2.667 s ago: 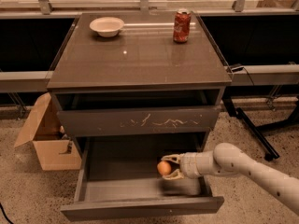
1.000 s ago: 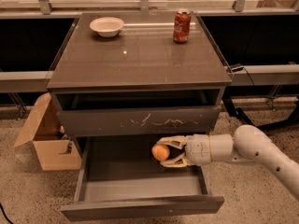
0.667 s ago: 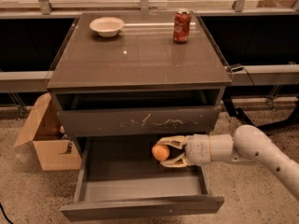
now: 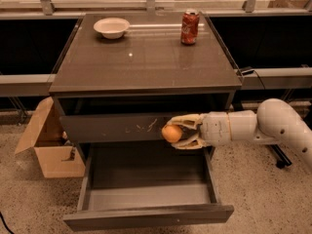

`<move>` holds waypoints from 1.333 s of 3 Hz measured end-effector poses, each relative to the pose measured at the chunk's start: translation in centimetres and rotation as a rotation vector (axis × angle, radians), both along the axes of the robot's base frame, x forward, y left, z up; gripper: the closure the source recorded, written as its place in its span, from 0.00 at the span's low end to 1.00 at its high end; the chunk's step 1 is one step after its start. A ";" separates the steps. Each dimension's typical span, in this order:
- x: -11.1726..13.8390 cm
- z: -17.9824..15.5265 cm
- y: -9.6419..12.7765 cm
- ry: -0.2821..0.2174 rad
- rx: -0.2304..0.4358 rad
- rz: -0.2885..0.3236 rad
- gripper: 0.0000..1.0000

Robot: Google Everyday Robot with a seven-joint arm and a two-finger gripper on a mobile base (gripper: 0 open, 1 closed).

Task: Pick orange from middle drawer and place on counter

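My gripper (image 4: 174,132) reaches in from the right and is shut on the orange (image 4: 170,133), a small round orange fruit. It holds the orange in the air in front of the scratched drawer front (image 4: 131,126), above the open middle drawer (image 4: 146,191). The drawer's grey inside shows nothing in it. The counter (image 4: 146,57) is the glossy grey-brown top slab above, higher than the gripper.
A white bowl (image 4: 111,27) sits at the counter's back left and a red soda can (image 4: 189,27) at its back right. An open cardboard box (image 4: 48,143) stands on the floor left of the cabinet. A black stand leg (image 4: 278,155) is on the right.
My gripper has lifted the orange out of the middle drawer, straight up, to the height of the scratched drawer front.
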State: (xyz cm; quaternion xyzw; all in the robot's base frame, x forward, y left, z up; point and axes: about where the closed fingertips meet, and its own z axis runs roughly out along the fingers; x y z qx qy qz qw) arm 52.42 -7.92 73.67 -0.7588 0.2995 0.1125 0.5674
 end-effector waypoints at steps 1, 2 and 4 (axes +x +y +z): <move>0.0 0.0 0.0 0.000 0.000 0.000 1.00; 2.9 3.4 0.1 -0.031 0.097 -0.007 1.00; 5.8 7.6 -1.1 -0.087 0.149 -0.033 1.00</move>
